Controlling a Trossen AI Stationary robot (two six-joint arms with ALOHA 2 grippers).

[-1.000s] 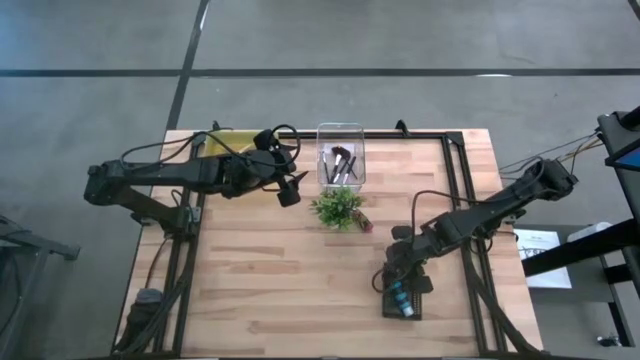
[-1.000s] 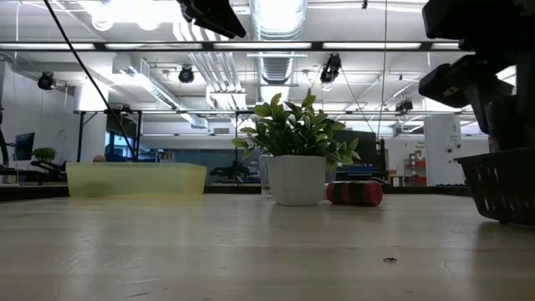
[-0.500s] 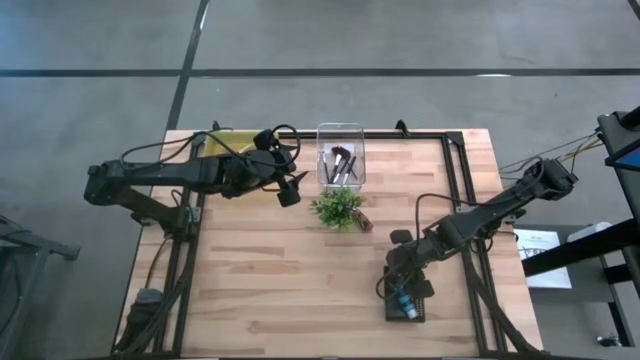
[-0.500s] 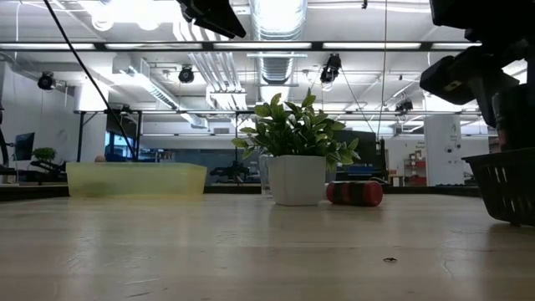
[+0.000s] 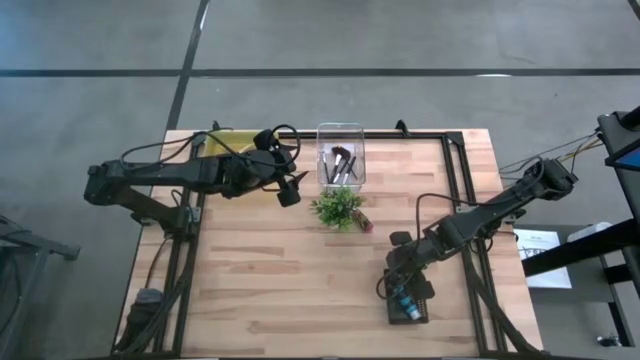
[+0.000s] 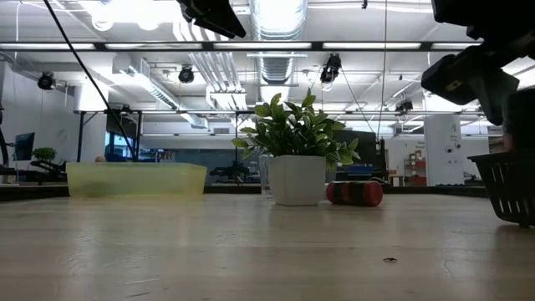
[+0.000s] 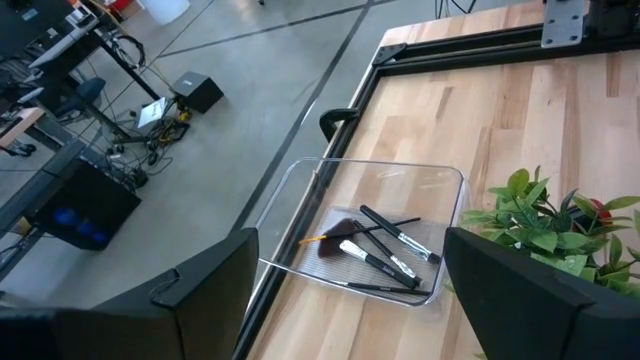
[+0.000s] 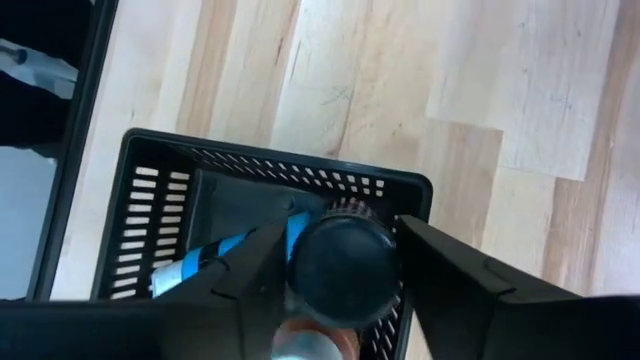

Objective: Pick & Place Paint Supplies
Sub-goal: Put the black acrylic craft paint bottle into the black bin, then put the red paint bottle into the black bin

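Note:
My right gripper (image 5: pixel 405 272) points down over a black mesh basket (image 5: pixel 410 308) near the table's right near part, opening around a small tube with a round dark end (image 8: pixel 340 265). A blue tube (image 8: pixel 225 250) lies on the basket's floor. My left gripper (image 5: pixel 290 190) hangs open and empty above the table between a yellow tray (image 5: pixel 225 145) and a clear tray (image 5: pixel 340 155). That clear tray holds several dark-handled brushes (image 7: pixel 375 245). A red-and-black item (image 5: pixel 362 222) lies on the table beside the potted plant (image 5: pixel 338 207). My right gripper is letting go of the tube between its two fingers (image 8: pixel 255 275), one on each side of the round dark end (image 8: pixel 345 240). The fingers come from above, pointing down into the basket's open top (image 8: pixel 280 160). Whether the tube touches the basket's floor cannot be told.
The potted plant stands mid-table, in front of the clear tray. The yellow tray sits at the far left corner. Black frame rails (image 5: pixel 465 200) run along the table's right and far sides. Bare wood lies at the table's left and near middle.
My right gripper, now opening around the tube, has shifted slightly toward the table's right and near edge. The black basket has slid a little to the right with it. The left arm has kept still.

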